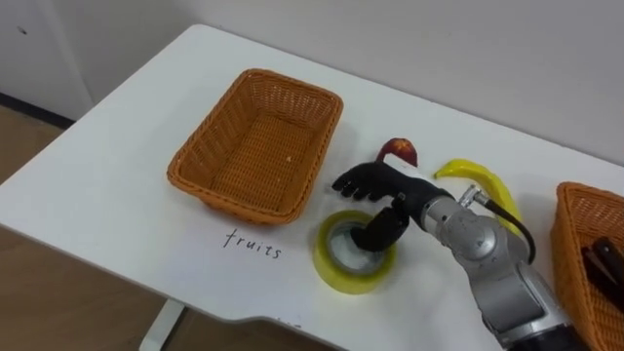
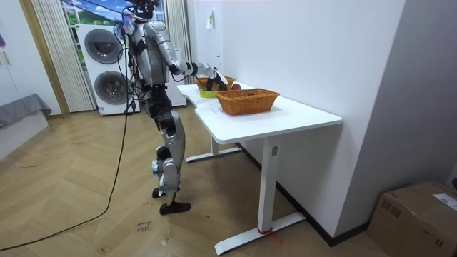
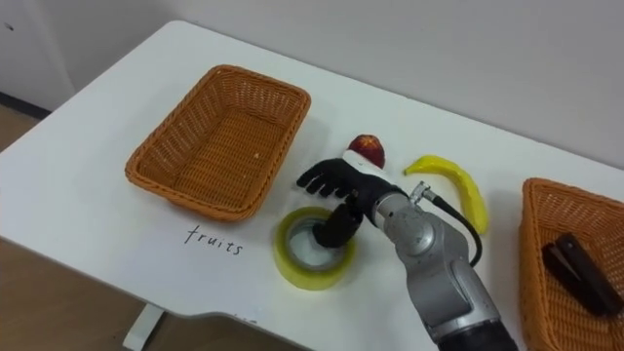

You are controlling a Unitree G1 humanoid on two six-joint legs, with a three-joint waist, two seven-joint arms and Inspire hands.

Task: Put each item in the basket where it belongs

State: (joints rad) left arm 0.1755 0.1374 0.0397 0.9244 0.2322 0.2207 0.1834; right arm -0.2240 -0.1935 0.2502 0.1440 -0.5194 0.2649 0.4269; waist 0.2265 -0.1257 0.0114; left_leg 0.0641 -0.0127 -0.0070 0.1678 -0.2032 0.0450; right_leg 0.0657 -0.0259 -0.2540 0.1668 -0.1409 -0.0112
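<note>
Right hand [image 1: 388, 182]: centre of frame, fingers spread straight, thumb dipping into yellow tape roll [image 1: 349, 284].
Right eye view: dark stapler [image 3: 582, 272] whole in lower-right basket [image 3: 575, 185].
Room view: robot stands at tabletop's long side.

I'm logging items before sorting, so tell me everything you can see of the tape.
The tape is a wide yellow roll, glossy like plastic, lying flat on the white table with its hole up, off the empty basket's near corner. The right hand is above it, thumb reaching down into the hole; whether they touch is unclear.
</note>
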